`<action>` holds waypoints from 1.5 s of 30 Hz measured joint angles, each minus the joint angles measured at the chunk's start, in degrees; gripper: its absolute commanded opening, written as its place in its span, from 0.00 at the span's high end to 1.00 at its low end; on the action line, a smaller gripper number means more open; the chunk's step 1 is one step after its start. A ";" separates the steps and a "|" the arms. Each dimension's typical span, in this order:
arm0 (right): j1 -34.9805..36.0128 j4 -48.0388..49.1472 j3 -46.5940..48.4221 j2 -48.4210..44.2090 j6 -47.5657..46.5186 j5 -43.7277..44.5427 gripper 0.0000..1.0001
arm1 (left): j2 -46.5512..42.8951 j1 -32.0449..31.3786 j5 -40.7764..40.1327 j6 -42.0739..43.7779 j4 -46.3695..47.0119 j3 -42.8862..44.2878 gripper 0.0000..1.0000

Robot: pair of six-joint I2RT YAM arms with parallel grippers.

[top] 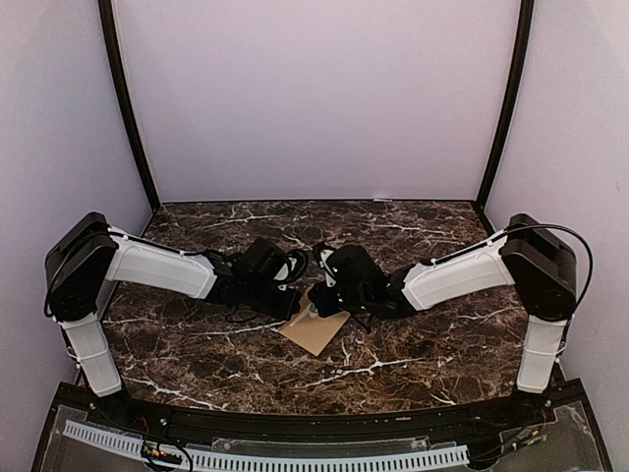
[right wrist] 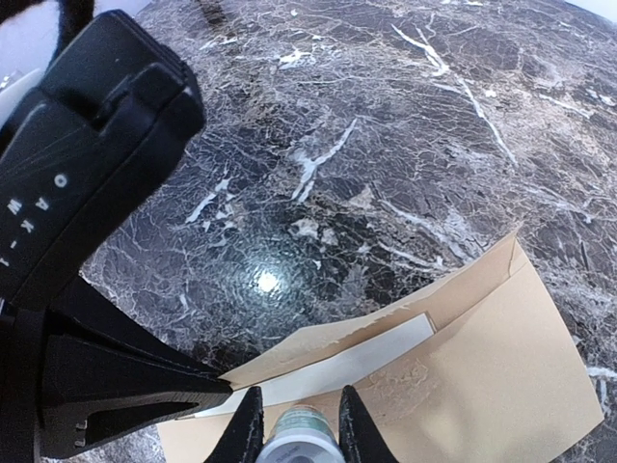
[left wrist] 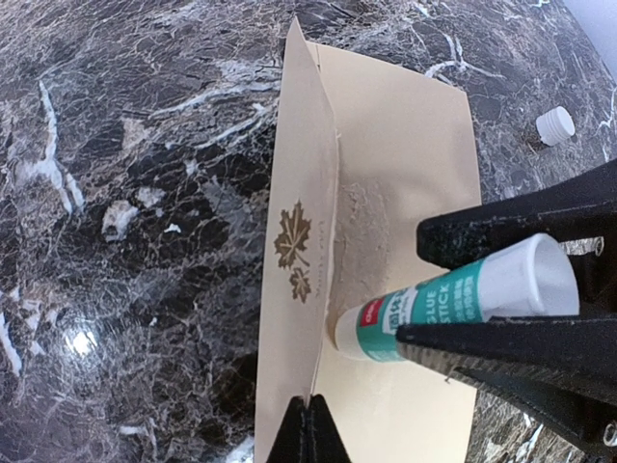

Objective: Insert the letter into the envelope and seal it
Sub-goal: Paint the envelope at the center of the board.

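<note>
While the tan envelope (left wrist: 415, 164) lies flat on the marble table (left wrist: 116, 193), near its middle and between the two arms, its pointed flap (left wrist: 301, 145) stands up on edge, with a gold leaf emblem (left wrist: 293, 236) printed on it. A white letter (right wrist: 347, 367) shows inside the mouth, so the insertion looks done and gluing is the step in hand.

The glue stick (left wrist: 424, 313) has its tip touching the envelope's body just beside the fold, where a rough, smeared patch suggests adhesive is already laid. The right claw (right wrist: 300, 424) is clamped around the stick's barrel. The left claw (left wrist: 307, 429) is closed, its tips pinching the edge of the flap and holding it up.

To do this well, the stick should travel along the strip parallel to the fold under light pressure, since a hard push would likely drag or crease the thin paper. It should stay off the letter's exposed edge. The left claw's pinch is what steadies the envelope, so it should hold until the stick is lifted clear. Only then should the flap come down and be pressed flat.

By count: one envelope, one letter, one glue stick, one loose white cap (left wrist: 555, 125) lying on the table well apart from the envelope, and two claws.
</note>
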 measured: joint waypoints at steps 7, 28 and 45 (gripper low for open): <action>-0.63 -1.11 0.46 0.00 0.81 0.85 1.00 | 0.00 0.22 0.02 0.72 0.13 0.00 1.00; -6.05 -1.75 2.86 1.55 0.94 1.07 1.00 | 0.00 0.42 0.09 1.62 0.72 0.00 1.00; -7.96 -1.18 5.01 2.27 -1.05 0.31 1.00 | 0.07 0.42 0.11 1.77 0.31 0.00 1.00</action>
